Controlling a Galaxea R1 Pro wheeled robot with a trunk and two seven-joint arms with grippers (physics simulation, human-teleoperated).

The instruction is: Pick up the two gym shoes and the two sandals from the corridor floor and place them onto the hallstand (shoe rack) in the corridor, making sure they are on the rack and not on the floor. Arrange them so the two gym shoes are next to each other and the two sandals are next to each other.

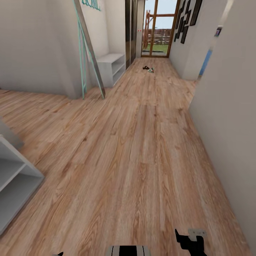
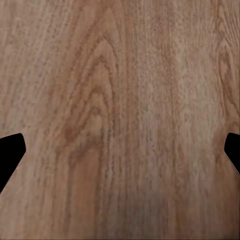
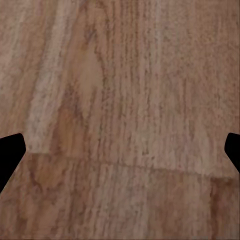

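Nearest to us, at the bottom edge of the head view, our right gripper (image 1: 190, 241) shows as a dark shape hanging over the corridor floor (image 1: 135, 160). In the right wrist view the right gripper (image 3: 120, 150) has its two fingertips (image 3: 10, 152) spread wide apart at opposite edges, with only wood planks and one plank joint between them; it holds nothing. In the left wrist view our left gripper (image 2: 120, 150) is just as wide, its fingertips (image 2: 10, 152) far apart over bare wood grain, also holding nothing.

To our left, close by, stands the corner of a pale grey shelf unit (image 1: 16, 177) with open tiers, resting on the floor; we cannot tell from this partial sight whether it is the hallstand.

Farther along, on the left side, a slanted grey-and-teal frame (image 1: 87, 49) leans by the wall, and just beyond it sits a smaller white open-shelf bench (image 1: 112, 65) against the wall.

Well ahead, near the far end of the corridor, the shoes lie on the floor in a small cluster: a dark one that we take for a sandal (image 1: 145, 67) and, just beside it, a pale one with a green touch that we take for a gym shoe (image 1: 151, 70). They are too small to count or to tell more.

Behind them stands a wood-framed glass door (image 1: 160, 28), with dark frames (image 1: 186, 17) on the right wall.
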